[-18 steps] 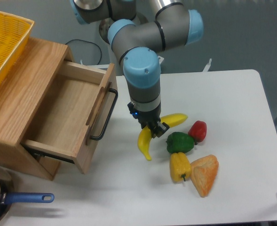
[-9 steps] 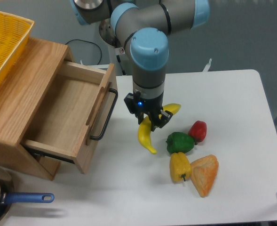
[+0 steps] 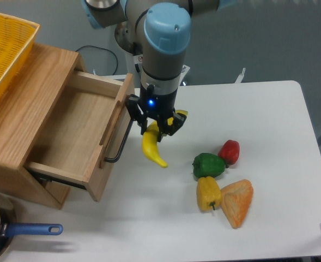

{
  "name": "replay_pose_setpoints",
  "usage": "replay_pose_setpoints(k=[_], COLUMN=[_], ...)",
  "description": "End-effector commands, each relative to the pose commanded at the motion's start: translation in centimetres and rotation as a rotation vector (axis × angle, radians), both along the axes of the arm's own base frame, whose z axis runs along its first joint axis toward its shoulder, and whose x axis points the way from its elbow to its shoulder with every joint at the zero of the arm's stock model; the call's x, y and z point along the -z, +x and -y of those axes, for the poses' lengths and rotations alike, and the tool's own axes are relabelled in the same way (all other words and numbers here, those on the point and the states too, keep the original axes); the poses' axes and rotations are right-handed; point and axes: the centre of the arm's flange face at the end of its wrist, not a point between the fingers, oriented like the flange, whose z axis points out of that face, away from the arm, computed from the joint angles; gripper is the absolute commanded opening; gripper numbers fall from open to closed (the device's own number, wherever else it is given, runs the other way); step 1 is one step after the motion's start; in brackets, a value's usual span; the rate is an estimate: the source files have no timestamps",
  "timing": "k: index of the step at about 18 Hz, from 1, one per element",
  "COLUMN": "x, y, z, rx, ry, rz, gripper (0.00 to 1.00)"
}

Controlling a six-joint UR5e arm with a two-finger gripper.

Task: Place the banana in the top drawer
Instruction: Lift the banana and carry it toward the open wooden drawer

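The banana [image 3: 152,151] looks like smooth, glossy yellow plastic. The top drawer [image 3: 76,134] is light matt wood with visible grain — its bar handle [image 3: 123,137] is thin black metal. At ten o'clock sits a basket [image 3: 5,49] of yellow mesh. The surface [image 3: 269,125] is plain white, matt and smooth — the peppers [image 3: 209,165] on it shine faintly.

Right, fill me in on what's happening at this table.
The arm's pincer is shut on the banana and holds it above the table, just right of the open top drawer, whose inside looks empty. The banana is not in the drawer yet. A green pepper, red pepper, yellow pepper and an orange wedge lie on the table.
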Motion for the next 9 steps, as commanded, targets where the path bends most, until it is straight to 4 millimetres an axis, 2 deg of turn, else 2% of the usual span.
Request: replay_pose_setpoints(k=[1, 4, 9], x=[-0.3, -2.8, -4.6], y=[0.1, 1.2, 2.5], z=[0.1, 0.8, 1.6], rx=[0.000, 0.003, 0.004], ry=[-0.006, -0.002, 0.017], rz=[0.007, 0.002, 0.029], gripper=[0.37, 0.37, 0.37])
